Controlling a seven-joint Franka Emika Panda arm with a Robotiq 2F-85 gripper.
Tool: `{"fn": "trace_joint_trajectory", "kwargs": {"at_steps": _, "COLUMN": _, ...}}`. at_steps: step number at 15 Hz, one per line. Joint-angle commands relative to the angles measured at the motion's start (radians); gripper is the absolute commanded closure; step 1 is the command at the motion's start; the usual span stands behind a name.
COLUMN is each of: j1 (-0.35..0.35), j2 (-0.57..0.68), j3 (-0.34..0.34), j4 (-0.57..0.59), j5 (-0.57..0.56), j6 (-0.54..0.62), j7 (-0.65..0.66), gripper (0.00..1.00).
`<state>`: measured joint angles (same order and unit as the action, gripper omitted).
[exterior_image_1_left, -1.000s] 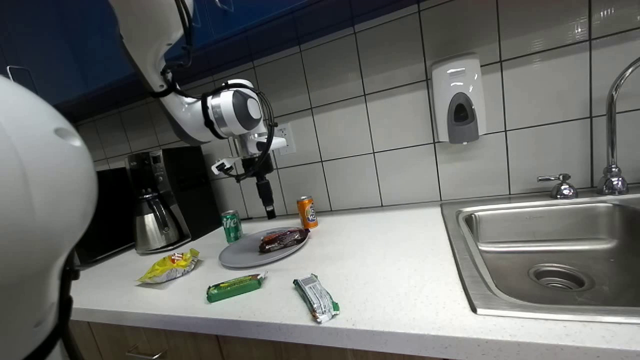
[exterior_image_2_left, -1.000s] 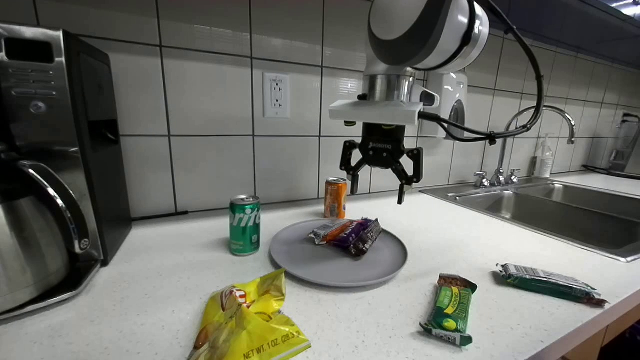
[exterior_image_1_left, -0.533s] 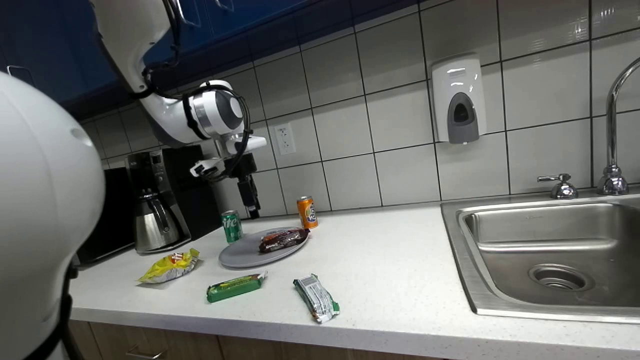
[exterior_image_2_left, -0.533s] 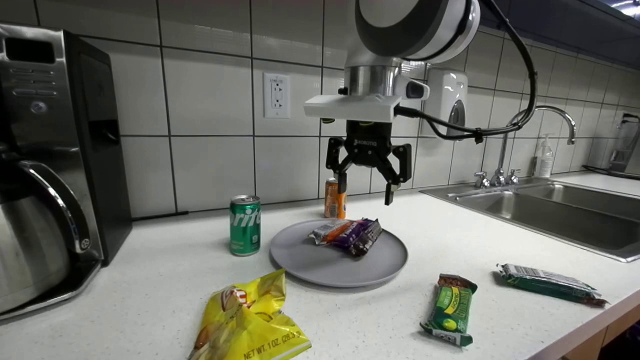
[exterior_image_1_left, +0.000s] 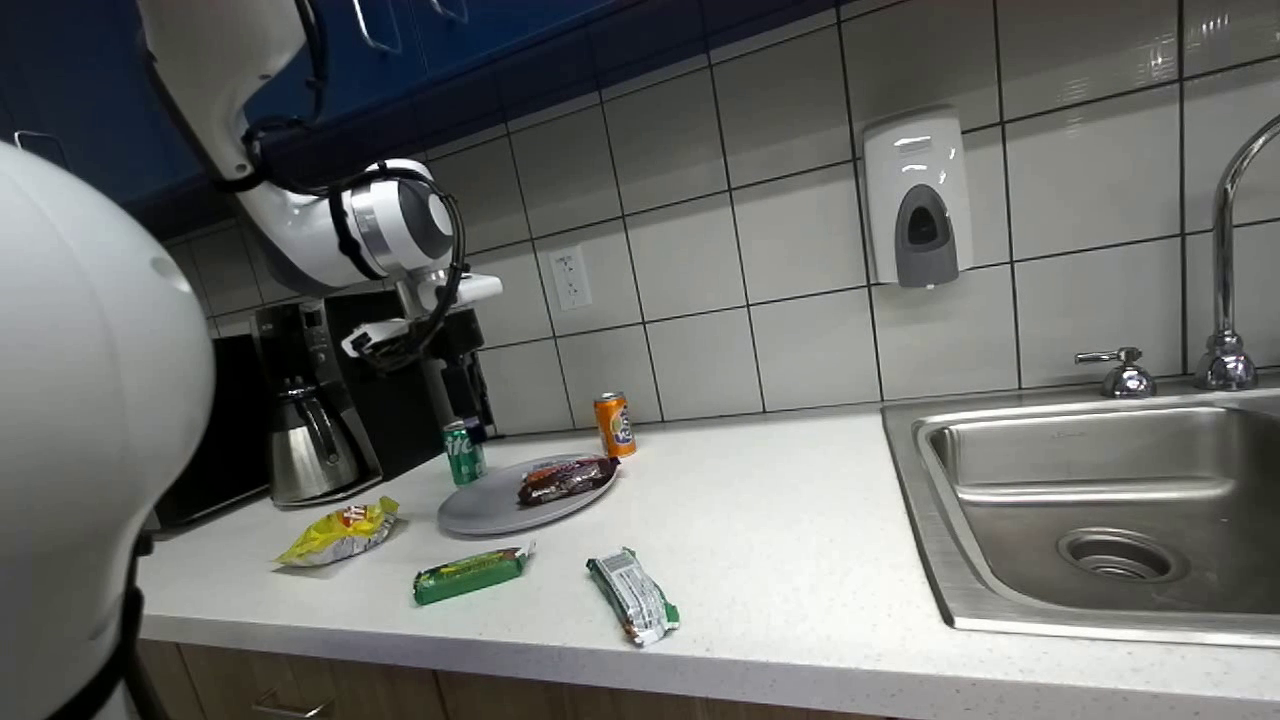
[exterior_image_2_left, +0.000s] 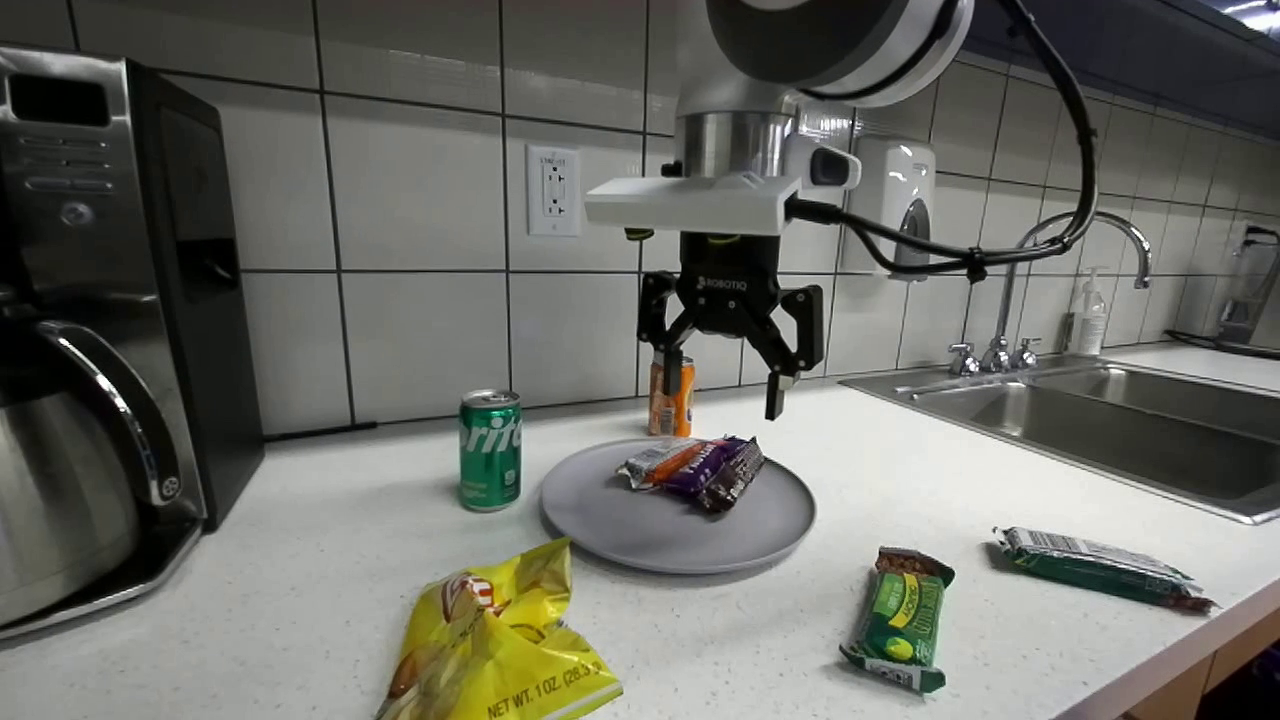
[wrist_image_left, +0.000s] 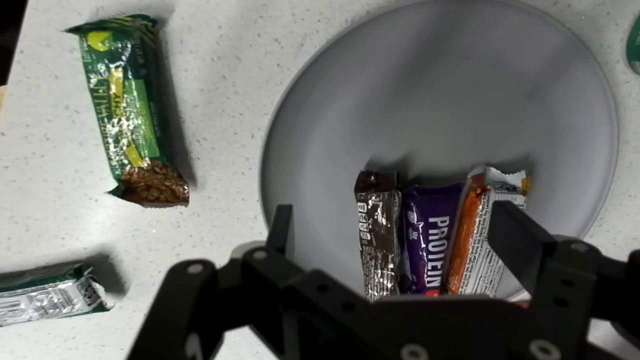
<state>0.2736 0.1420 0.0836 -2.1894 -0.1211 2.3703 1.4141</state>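
Bars (exterior_image_2_left: 708, 468): on plate (wrist_image_left: 440, 100), lying flat at its 6 o'clock in wrist view; two or three, can't tell where one wrapper ends.
Gripper (exterior_image_2_left: 724, 395): fingers wide apart, nothing between them, hanging above plate, not touching; ROBOTIQ printed on body.
Weight: likely light, snack bars.
Stiffness: probably firm core under thin loose film; could crack or dent if squeezed hard.
Slip: glossy film, so likely slick; may slide on smooth plate.
Hold: across long sides, mid-length, one finger at 9 o'clock, one at 3 in wrist view; skip crimped ends at 12, likely flimsy. Packed side by side, little room for a finger between.
Purple wrapper (wrist_image_left: 431, 200): PROTEIN, rest too small.
Brown wrapper (wrist_image_left: 378, 235): small white print, unreadable.
Orange-silver wrapper (wrist_image_left: 465, 240): dense print, unreadable.
Green bar (wrist_image_left: 122, 107): 9 o'clock of plate in wrist view; VALLEY reads, Nature Valley by the look; also CHY, likely Crunchy.
Silver-green bar (wrist_image_left: 47, 301): 8 o'clock of plate in wrist view; barcode face up, no brand legible.
Bag (exterior_image_2_left: 500, 630): 8 o'clock of plate in an exterior view; red logo crumpled, maybe Lay's; NET WT. 1 OZ. readable.
Green can (exterior_image_2_left: 490, 455): between 9 and 10 o'clock of plate in an exterior view; "rite" shows, so Sprite.
Orange can (exterior_image_1_left: 614, 425): between 1 and 2 o'clock of plate in an exterior view; Fanta.
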Motion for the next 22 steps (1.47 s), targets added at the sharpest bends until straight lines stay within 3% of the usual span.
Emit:
{"fn": "trace_joint_trajectory", "kwargs": {"at_steps": 1, "j1": -0.017, "j2": -0.062, "j3": 0.014, "j4": -0.065, "j5": -0.013, "j6": 0.001, "j7": 0.035, "gripper": 0.0}}
{"fn": "trace_joint_trajectory", "kwargs": {"at_steps": 22, "j1": -0.028, "j2": -0.189, "j3": 0.064, "j4": -0.29, "j5": -0.008, "j6": -0.005, "j7": 0.139, "gripper": 0.0}}
